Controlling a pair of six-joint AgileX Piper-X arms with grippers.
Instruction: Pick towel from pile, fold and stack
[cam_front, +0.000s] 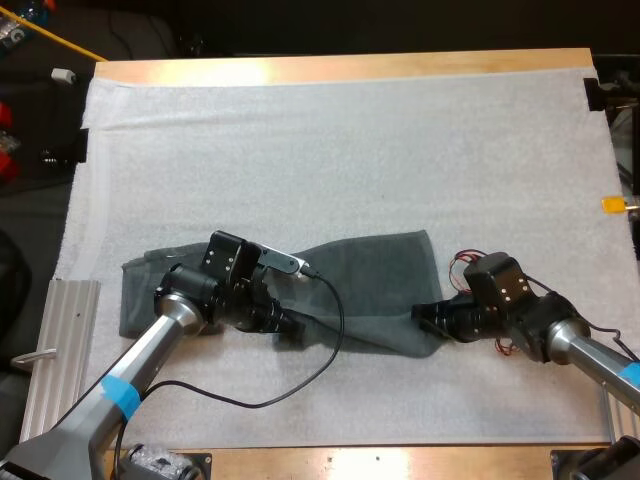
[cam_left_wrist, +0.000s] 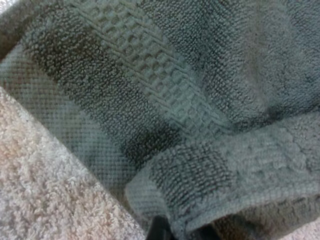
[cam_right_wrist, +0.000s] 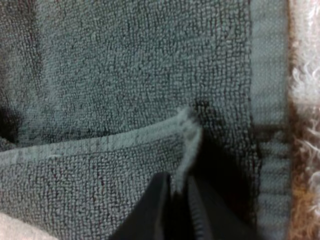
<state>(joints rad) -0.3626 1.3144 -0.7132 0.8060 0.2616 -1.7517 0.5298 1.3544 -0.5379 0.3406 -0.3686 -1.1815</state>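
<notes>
1. The towel (cam_front: 370, 275), dark grey-green, lay spread in one long strip on the white mat (cam_front: 350, 150) that covered the wooden table (cam_front: 350, 68).
2. The left gripper (cam_front: 288, 328) sat low at the towel's near edge. Most of the cloth lay beyond it and to both of its sides.
3. In the left wrist view, a rolled hem of the towel rose at a dark fingertip (cam_left_wrist: 160, 230). The left gripper was clamped on that hem.
4. Ahead of the left gripper, a woven band ran across the cloth. Bare mat lay just beside the hem.
5. The right gripper (cam_front: 425, 315) sat at the towel's near right corner, well apart from the left gripper. The towel stretched from it toward the left gripper.
6. In the right wrist view, the two black fingers (cam_right_wrist: 152, 210) pressed from both sides on the pale edge of a turned-over corner. The right gripper was closed on the towel.
7. Beside the right gripper's fingertips, the towel's flat hem ran straight, with mat just past it.
8. The towel's wrinkled left end extended past the left gripper on its outer side.
9. A ribbed metal plate (cam_front: 60, 350) lay at the mat's near left edge, outward of the left gripper and apart from the towel.
</notes>
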